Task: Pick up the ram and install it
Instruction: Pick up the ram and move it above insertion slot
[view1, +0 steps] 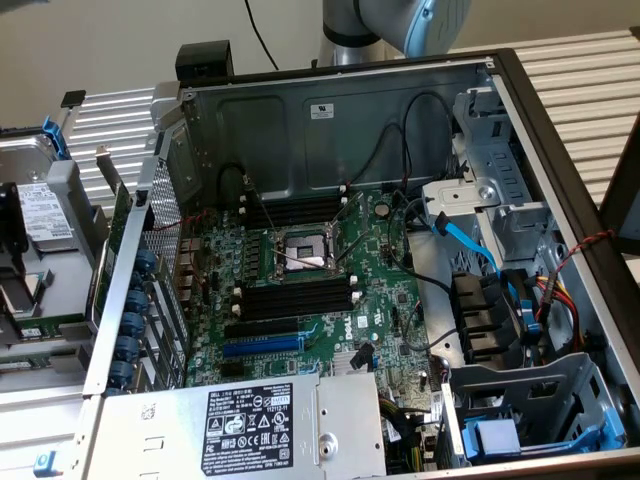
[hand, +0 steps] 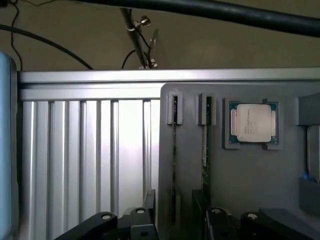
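Observation:
In the wrist view a grey holder tray (hand: 240, 180) has two narrow slots side by side. A ram stick (hand: 205, 150) stands on edge in one of them, showing a thin greenish rim. The neighbouring slot (hand: 174, 150) shows a thin dark edge, and I cannot tell whether that is another stick. My gripper (hand: 175, 217) hangs above the tray, open. Its black fingers (hand: 142, 215) stand apart on either side of the dark-edged slot, touching nothing. In the exterior view the motherboard (view1: 330, 290) lies in the open computer case, with long black slots (view1: 295, 297) that have white end clips.
A processor chip (hand: 253, 123) sits in a recess of the tray beside the slots. Ribbed metal table (hand: 85, 160) lies next to the tray. In the case there are a CPU socket (view1: 303, 252), a blue expansion slot (view1: 262, 346), a power supply (view1: 250, 425), drive cages and loose cables (view1: 470, 240).

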